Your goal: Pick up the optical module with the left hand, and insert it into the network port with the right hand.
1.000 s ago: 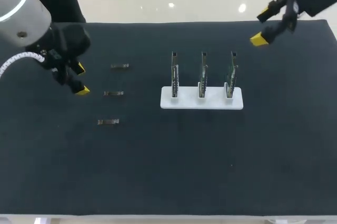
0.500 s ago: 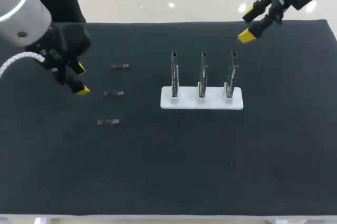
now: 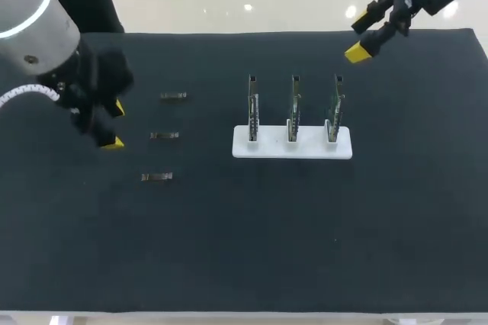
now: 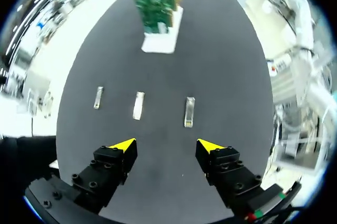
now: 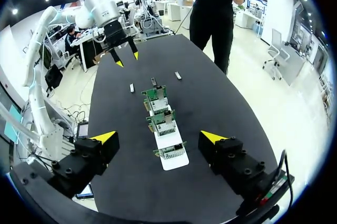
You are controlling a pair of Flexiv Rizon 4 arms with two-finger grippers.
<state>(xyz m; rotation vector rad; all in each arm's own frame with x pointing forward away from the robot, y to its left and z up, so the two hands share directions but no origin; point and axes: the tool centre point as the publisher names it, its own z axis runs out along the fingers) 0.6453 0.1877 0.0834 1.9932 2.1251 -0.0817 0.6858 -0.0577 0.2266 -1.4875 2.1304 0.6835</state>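
**While Both Grippers Hang Empty, the Pick Is Not Yet Begun**

Since its two yellow-tipped fingers stand wide apart with nothing between them, the left gripper (image 4: 166, 146) holds nothing. It hangs above the black table mat (image 3: 244, 264), short of the parts it is meant to take. Just ahead of it lie three small silver bar-shaped optical modules, flat on the mat and apart from one another, in a loose row across its line of reach. The nearest module (image 4: 189, 112) lies just inside the line of one finger, and the middle module (image 4: 138, 105) just inside the line of the other. The third module (image 4: 98, 98) lies out past the finger span.

Farther ahead, well beyond the modules, stands a white slotted plastic holder (image 3: 305, 147). It holds three green circuit boards (image 3: 293, 107) upright, one to a slot, side by side. The network ports are on these boards, and they are large enough to make out.

The right gripper (image 5: 159, 138) is likewise spread wide and empty. It is raised beyond the holder's far side, looking along the row of boards.

The step in hand looks like the approach to the pick. The next move calls for the left gripper to settle on one module, set its fingers across the narrow sides, and come down to the mat before closing. A transfer to the right gripper would then have to precede insertion.
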